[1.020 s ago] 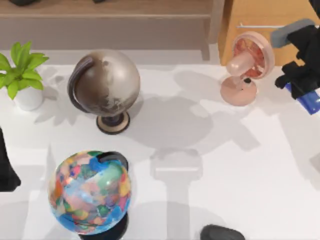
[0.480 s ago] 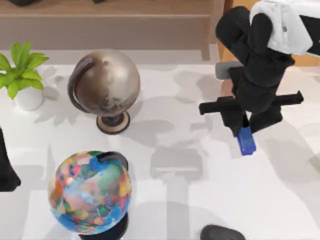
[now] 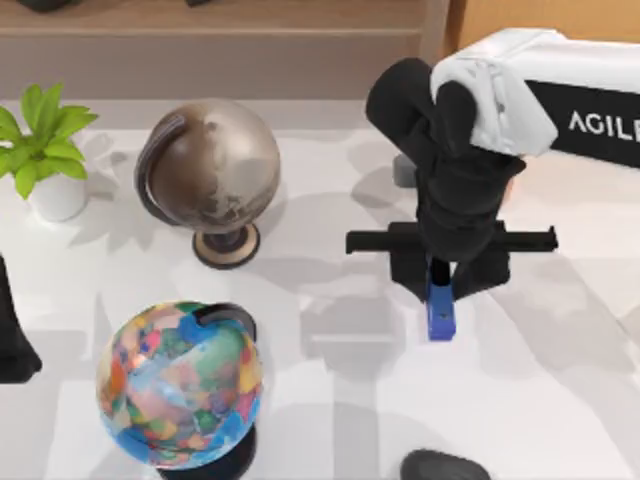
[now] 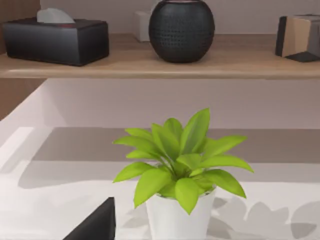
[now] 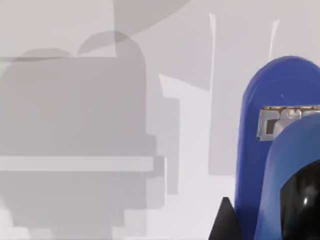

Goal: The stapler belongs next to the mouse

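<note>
While clamped around the blue stapler [image 3: 440, 312], hangs above the table [image 3: 560, 380] right of centre: right gripper [image 3: 441, 290] of the AgileX pair.
Largest to smallest: multicoloured globe [image 3: 180, 385] front left, brown globe [image 3: 212, 165] behind it, potted plant [image 3: 45, 145] far left, mouse [image 3: 445, 466] at the front edge, well apart from the stapler. Left gripper [image 3: 12, 345] parked at left edge, fingers impossible to judge.

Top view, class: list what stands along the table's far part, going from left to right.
Green leafy plant in a white pot → brown-grey globe on a dark round base → right gripper, carried by the white-and-black arm, holding the small bright blue stapler.
</note>
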Controlling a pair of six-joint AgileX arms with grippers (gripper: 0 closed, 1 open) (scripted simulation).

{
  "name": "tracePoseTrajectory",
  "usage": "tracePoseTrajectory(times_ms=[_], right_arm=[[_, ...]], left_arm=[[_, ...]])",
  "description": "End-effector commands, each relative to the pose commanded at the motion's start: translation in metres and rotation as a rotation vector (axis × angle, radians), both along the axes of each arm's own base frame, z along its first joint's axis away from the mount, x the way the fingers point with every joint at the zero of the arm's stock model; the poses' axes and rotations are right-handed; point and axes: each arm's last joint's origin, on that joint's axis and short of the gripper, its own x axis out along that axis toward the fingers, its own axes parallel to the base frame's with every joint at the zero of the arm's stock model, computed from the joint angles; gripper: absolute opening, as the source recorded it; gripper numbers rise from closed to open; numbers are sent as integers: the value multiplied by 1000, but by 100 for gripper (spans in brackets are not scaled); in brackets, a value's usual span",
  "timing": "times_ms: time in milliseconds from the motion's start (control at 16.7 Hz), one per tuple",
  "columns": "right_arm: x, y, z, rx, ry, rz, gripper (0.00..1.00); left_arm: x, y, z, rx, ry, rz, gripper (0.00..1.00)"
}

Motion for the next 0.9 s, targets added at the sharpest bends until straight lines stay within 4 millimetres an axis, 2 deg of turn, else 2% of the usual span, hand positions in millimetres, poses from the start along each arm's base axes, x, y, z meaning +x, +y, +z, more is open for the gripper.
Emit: tracePoseTrajectory(times_ms=[600,900], right_arm=[[1,-1,5,8,-2,-11,0],[-2,-1,-1,3,32,-9,0]], left_arm=[[0,0,0,0,0,0,100],[0,0,0,0,0,0,100]])
